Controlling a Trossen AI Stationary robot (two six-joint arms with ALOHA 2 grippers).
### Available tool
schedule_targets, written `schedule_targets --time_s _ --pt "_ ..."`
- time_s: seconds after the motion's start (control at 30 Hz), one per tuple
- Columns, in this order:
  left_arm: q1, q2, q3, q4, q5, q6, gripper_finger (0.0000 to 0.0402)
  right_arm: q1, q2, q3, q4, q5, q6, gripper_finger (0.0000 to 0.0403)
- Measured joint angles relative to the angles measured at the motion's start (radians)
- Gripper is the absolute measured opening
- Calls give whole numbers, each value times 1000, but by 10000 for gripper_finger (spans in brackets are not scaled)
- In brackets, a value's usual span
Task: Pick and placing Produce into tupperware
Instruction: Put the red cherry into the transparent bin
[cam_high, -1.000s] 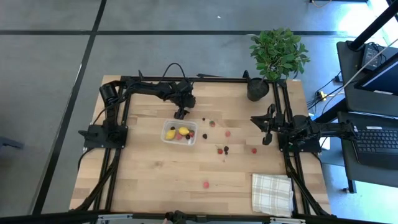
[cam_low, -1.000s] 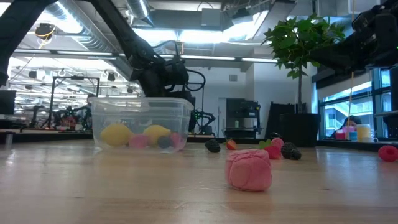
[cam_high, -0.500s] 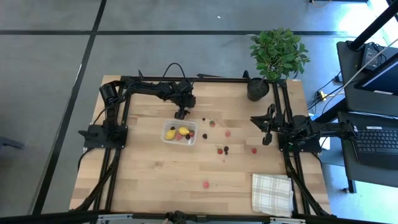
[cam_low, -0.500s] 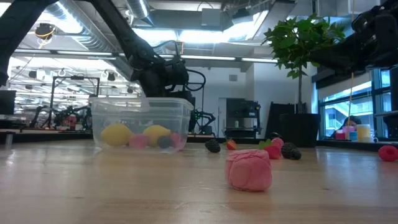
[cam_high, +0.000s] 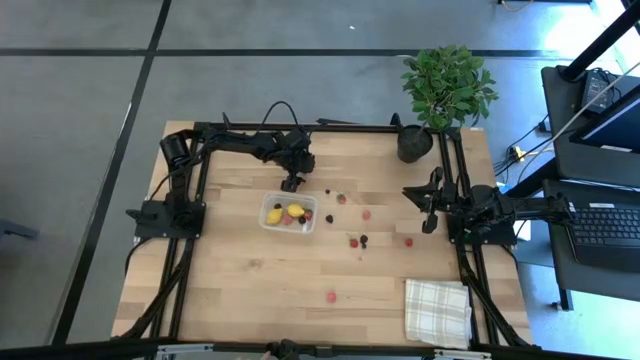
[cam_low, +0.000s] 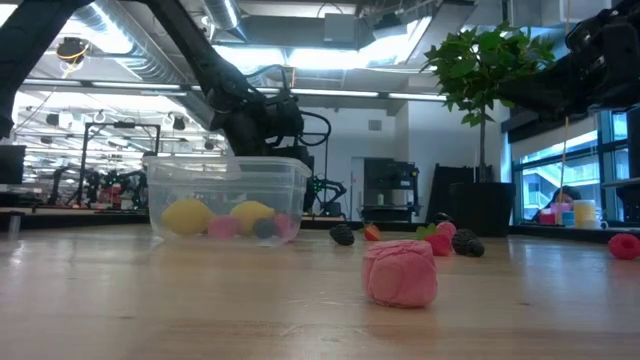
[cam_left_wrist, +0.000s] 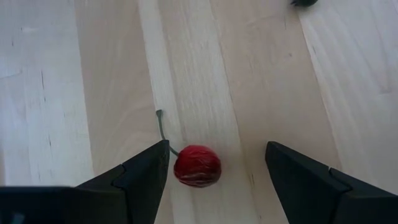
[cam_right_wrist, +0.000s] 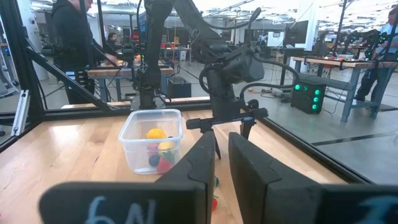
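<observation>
The clear tupperware (cam_high: 288, 213) stands left of the table's middle, holding two yellow lemon-shaped pieces (cam_low: 187, 216) and a few small berries. Just beyond its far side, my left gripper (cam_high: 291, 184) points steeply down and is open. In the left wrist view a red cherry (cam_left_wrist: 197, 165) with a green stem lies on the wood between the fingers of my left gripper (cam_left_wrist: 217, 149), close beside one finger (cam_left_wrist: 140, 177). More produce (cam_high: 352, 241) lies scattered to the tub's right. My right gripper (cam_high: 430, 208) is shut and level at the right edge.
A dark berry (cam_high: 329, 192) and red ones (cam_high: 366, 214) lie right of my left gripper. One red piece (cam_high: 331, 296) sits alone toward the near edge. A checked cloth (cam_high: 437, 310) lies at the near right corner and a potted plant (cam_high: 445, 85) at the far right.
</observation>
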Motion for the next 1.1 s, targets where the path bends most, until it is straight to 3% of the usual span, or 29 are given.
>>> schedule_targets --time_s 1.1 --pt "-2 2 -1 6 -5 0 154 0 0 0 0 0 -2 51"
